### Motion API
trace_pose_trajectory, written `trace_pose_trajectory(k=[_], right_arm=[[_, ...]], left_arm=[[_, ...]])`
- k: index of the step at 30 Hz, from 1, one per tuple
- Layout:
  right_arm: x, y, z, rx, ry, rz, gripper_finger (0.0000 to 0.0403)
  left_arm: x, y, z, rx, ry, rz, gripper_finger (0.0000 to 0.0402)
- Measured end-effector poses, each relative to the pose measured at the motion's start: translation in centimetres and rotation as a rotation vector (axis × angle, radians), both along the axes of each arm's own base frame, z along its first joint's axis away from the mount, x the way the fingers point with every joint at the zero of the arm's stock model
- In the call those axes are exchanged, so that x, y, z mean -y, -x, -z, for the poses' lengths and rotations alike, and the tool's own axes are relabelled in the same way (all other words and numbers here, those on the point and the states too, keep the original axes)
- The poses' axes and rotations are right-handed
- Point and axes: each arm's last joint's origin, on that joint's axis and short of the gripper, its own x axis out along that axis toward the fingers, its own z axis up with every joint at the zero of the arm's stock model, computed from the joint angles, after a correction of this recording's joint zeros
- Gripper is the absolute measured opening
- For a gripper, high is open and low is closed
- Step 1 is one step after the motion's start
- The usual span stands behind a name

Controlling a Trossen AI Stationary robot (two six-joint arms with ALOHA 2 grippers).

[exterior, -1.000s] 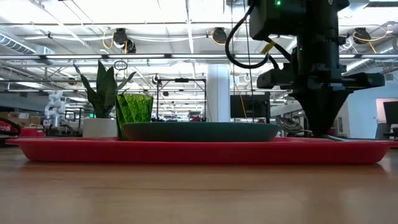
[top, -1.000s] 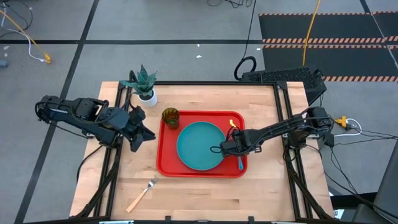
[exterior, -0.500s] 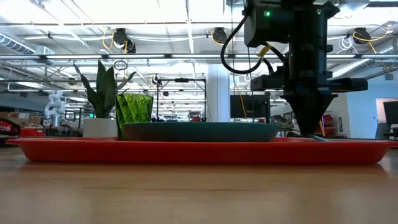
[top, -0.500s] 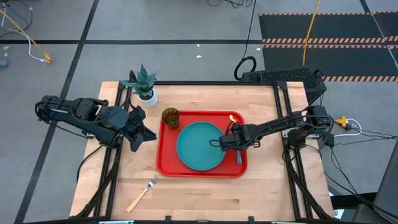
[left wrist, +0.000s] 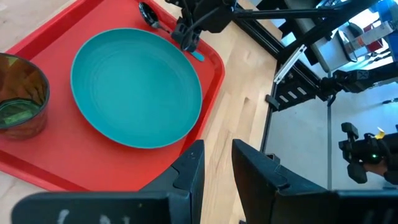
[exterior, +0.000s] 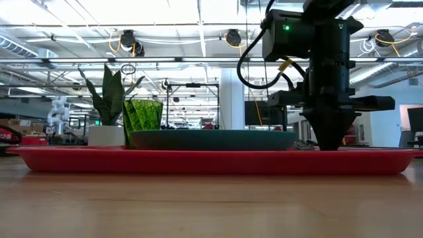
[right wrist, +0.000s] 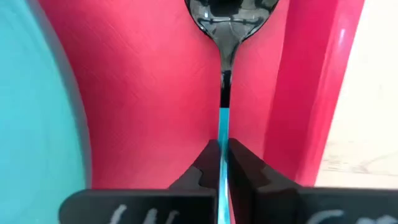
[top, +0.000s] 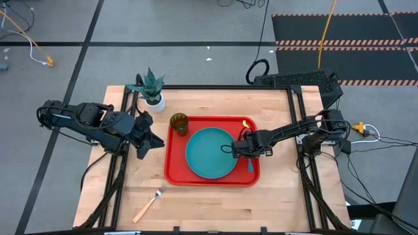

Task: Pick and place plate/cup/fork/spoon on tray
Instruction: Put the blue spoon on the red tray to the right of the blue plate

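Observation:
The red tray [top: 175, 166] lies mid-table and carries the teal plate [top: 209, 153] and, at its far left corner, the olive-green cup [top: 179, 123]. My right gripper [top: 244, 151] points down over the tray's right strip, between the plate and the rim, shut on the blue-handled spoon [right wrist: 225, 74]. The spoon's dark bowl [right wrist: 230, 15] points toward the far edge. The orange-handled fork [top: 149, 203] lies on the bare table near the front left. My left gripper [top: 157, 140] hovers beside the tray's left edge, open, with nothing between its fingers [left wrist: 193, 168]. My right gripper pinches the spoon's light blue handle [right wrist: 222, 127] between its two fingers, a little behind the dark neck. The fingers come from above, pointing down, one on each side of the handle. The spoon lies about level, low over the tray floor; whether it rests there I cannot tell.
A white pot with a green plant [top: 151, 94] stands at the far left of the table, behind the cup. The tray's raised right rim [right wrist: 317, 93] runs close beside the spoon. Bare wood shows along the table's near edge around the fork.
My right gripper, still shut on the spoon, has gone a little toward the table's far edge and sunk toward the tray floor. The spoon has moved with it, staying lengthwise beside the plate.

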Motion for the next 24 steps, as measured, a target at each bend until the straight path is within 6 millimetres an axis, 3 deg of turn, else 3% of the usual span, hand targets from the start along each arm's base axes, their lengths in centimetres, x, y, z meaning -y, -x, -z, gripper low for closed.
trace_pose_trajectory(k=[5,16,24], right_arm=[[0.01,-0.01,0.0,0.002,0.001,0.004,0.0006],[0.03,0.05,0.0,-0.003,0.004,0.047,0.0072],[-0.11,-0.29,-0.31,0.054,-0.009,0.063,0.009]], left_arm=[[0.0,0.0,-0.01,0.001,0.001,0.0,0.0083],[0.06,0.0,-0.02,-0.003,0.026,0.002,0.0083],[0.08,0.0,-0.02,-0.004,0.027,0.011,0.0083]])
